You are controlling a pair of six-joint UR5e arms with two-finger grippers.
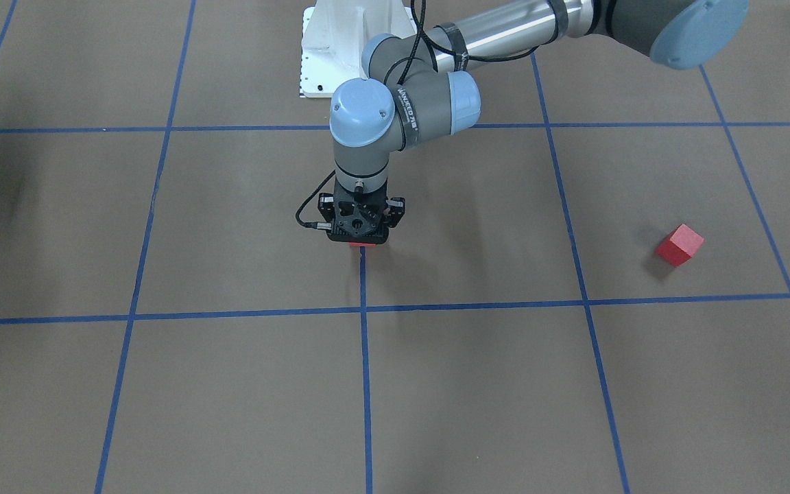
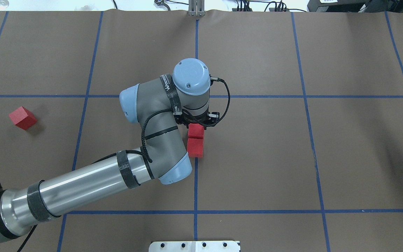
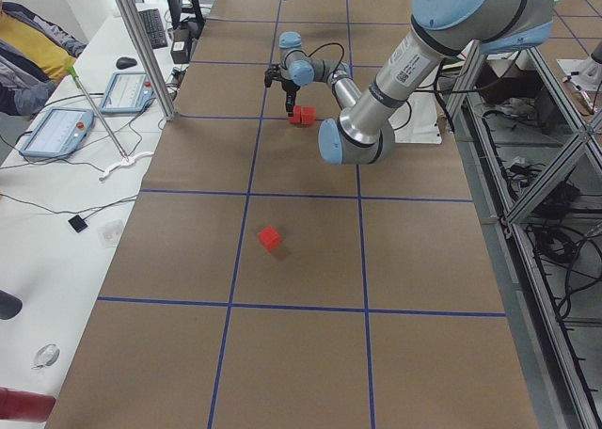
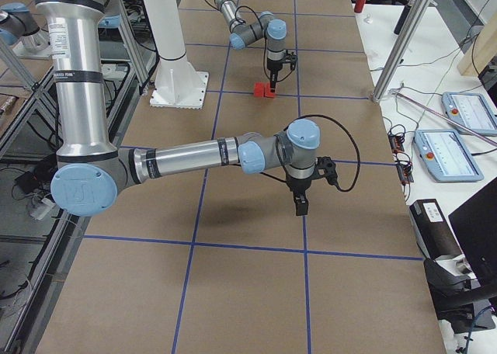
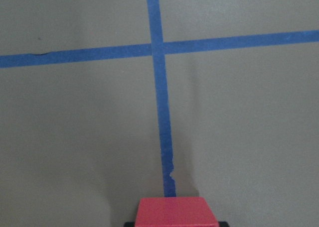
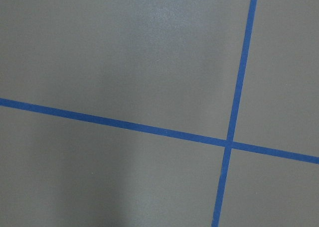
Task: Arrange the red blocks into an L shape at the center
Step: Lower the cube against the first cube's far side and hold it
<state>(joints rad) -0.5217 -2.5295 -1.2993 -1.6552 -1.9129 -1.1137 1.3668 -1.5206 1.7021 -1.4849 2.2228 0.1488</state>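
Pinched one red block [image 2: 196, 131] between the jaws of the left gripper [image 1: 361, 239], by the look of the wrist view, low on the blue tape line [image 2: 196, 182] at the center [image 2: 219, 154]. Butted it against a second red block [image 2: 195, 147], probably as one leg of the L. Left the third red block [image 2: 22, 118] well apart, not yet fetched. Could not tell the jaws of the right gripper [image 4: 300, 206], parked away from the center.
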